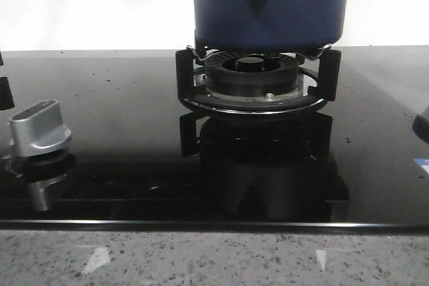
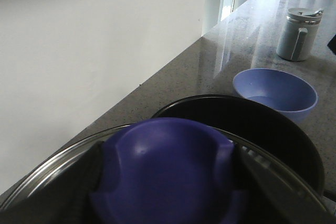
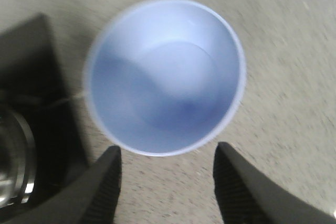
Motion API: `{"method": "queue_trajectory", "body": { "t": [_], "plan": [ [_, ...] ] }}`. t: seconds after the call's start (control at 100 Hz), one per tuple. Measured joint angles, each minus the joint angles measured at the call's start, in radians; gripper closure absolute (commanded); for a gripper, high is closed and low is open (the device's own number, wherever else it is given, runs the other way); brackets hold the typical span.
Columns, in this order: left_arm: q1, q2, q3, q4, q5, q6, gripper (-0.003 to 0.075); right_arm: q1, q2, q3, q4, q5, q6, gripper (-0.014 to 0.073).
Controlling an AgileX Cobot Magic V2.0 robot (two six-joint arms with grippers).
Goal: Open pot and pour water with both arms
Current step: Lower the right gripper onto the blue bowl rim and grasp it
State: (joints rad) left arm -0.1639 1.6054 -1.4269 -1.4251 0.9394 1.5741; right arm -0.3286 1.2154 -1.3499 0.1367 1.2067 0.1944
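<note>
Your left gripper (image 2: pixel 165 182) is pinched on the blue lid knob (image 2: pixel 165 174), glass lid (image 2: pixel 47 182) under it, the dark open pot (image 2: pixel 247 124) just beyond. In the front view that pot (image 1: pixel 271 5) sits on the burner grate (image 1: pixel 255 88). Your right gripper (image 3: pixel 167 179) hangs spread wide just beside the blue bowl (image 3: pixel 165 74), so that arm's nearer the bowl.

Right gripper (image 3: pixel 167 182): two dark grey-black fingers (image 3: pixel 100 190), wedge-shaped, with finely ribbed, textured inner faces. Left gripper (image 2: pixel 163 182): dark fingers (image 2: pixel 58 195) only partly visible, blurred, with ribbing faintly seen on one side.
</note>
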Motion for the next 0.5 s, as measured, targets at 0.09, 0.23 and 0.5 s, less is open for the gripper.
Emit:
{"method": "queue_trajectory", "body": {
  "t": [0.09, 0.23, 0.5],
  "plan": [
    [0.0, 0.0, 0.0, -0.002, 0.0, 0.0, 0.04, -0.019, 0.037, 0.0, -0.002, 0.025, 0.003, 0.0248],
    [0.0, 0.0, 0.0, -0.015, 0.0, 0.0, 0.04, -0.041, 0.087, 0.0, -0.006, 0.039, 0.007, 0.0265],
    [0.0, 0.0, 0.0, -0.023, 0.001, -0.001, 0.04, -0.096, 0.154, 0.0, -0.008, 0.039, 0.01, 0.0267]
  ]
}}
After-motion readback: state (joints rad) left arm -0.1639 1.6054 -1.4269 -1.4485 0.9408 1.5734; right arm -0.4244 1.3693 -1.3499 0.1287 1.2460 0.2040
